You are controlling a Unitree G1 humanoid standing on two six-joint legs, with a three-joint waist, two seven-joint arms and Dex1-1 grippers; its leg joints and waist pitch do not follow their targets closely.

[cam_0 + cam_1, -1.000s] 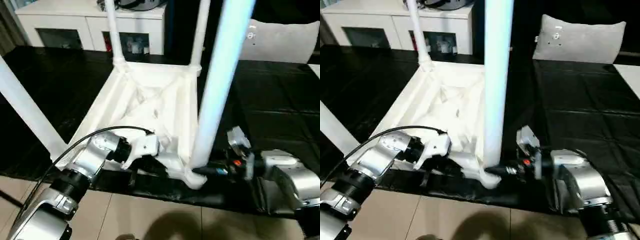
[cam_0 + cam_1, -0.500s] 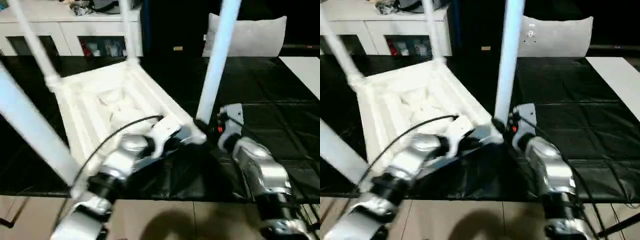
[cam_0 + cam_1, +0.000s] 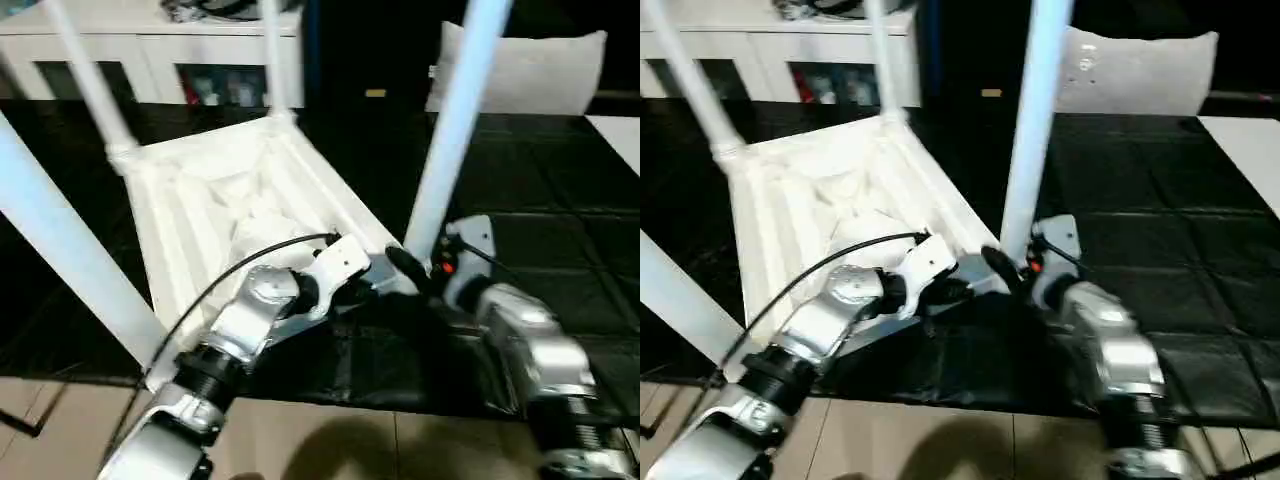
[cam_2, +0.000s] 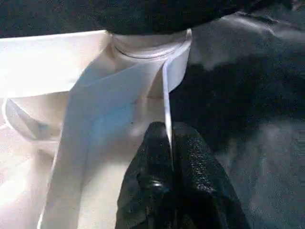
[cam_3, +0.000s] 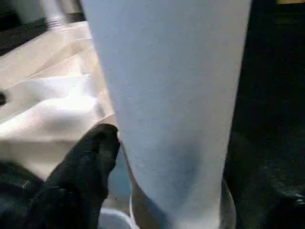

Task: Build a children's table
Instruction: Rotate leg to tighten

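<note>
The children's table (image 3: 210, 200) lies upside down on the black work surface, ribbed underside up, with its white legs standing in the corner sockets. My left gripper (image 4: 167, 131) is shut on the thin near rim of the table top, close to the near right corner socket (image 4: 147, 45). My right gripper (image 3: 412, 262) is at the foot of the near right leg (image 3: 450, 130). Its fingers (image 5: 93, 162) are open and straddle the leg, and one black finger stands just off the leg's side.
The black-covered work surface (image 3: 560, 200) runs wide to the right and ends just before my arms, with tiled floor (image 3: 330, 450) below. A white cabinet (image 3: 150, 50) and a grey cushion (image 3: 540, 65) stand behind. The near left leg (image 3: 60, 240) leans across the left side.
The view has swung, so the whole scene sits differently. My right gripper's fingers have spread apart at the base of the leg. The left gripper still holds the rim.
</note>
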